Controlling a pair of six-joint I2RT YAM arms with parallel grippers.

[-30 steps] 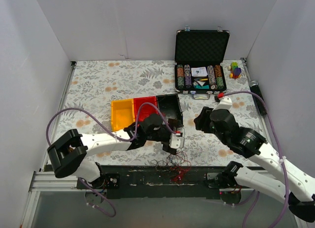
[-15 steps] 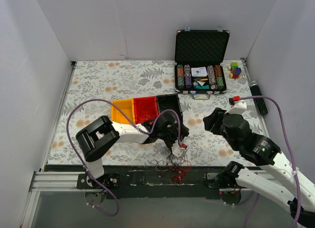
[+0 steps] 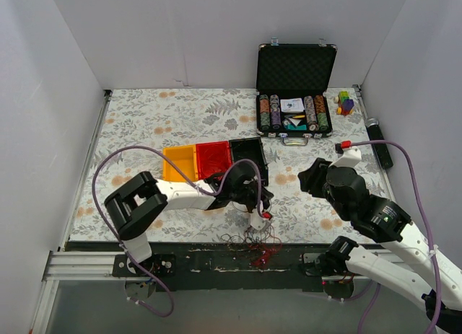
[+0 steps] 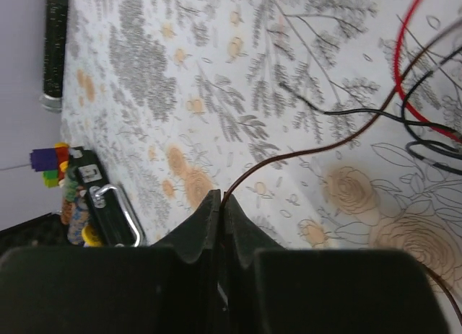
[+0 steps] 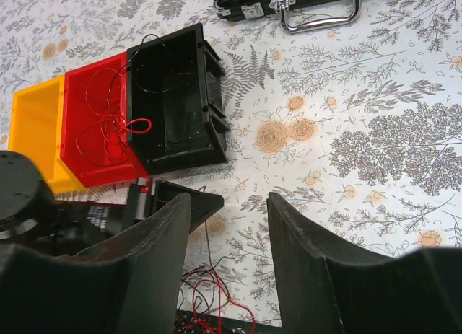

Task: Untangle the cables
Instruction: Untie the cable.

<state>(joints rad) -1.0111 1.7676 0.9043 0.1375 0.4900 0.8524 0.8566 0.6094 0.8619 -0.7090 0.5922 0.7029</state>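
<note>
Left gripper [image 4: 220, 200]: fingers pressed together, clamped on a dark red strand [image 4: 303, 155] that comes out right at the fingertips.
Dark red strand: runs from the pinch away over the floral cloth [image 3: 166, 117], rising toward the far right of the left wrist view, where it meets the other strands.
Cables [image 3: 253, 240]: a loose tangle of red, black and dark strands on the near edge of the table, just beyond the left fingertips and below them in the top view.
Strands ahead of the left fingers: a bright red curve and several black lines cross each other; which lies over which cannot be told.
Right gripper [image 5: 229, 198]: fingers apart, held over the cloth and closed on nothing.
Tangle relative to the right fingers: near the left fingertip, low in the right wrist view, apart from both fingers.
Left gripper relative to the right fingers: its dark tip shows just beside the right gripper's left fingertip.
Black bin [image 5: 214, 96]: ahead of the right fingers, off to their left; thin dark wire inside.
Red bin [image 5: 97, 63]: touching the black bin's far side; red wire [image 5: 133, 125] looped inside.
Yellow bin [image 5: 32, 125]: last in the row, against the red bin.
Chip case [image 3: 296, 67]: open, well beyond the right fingers.
</note>
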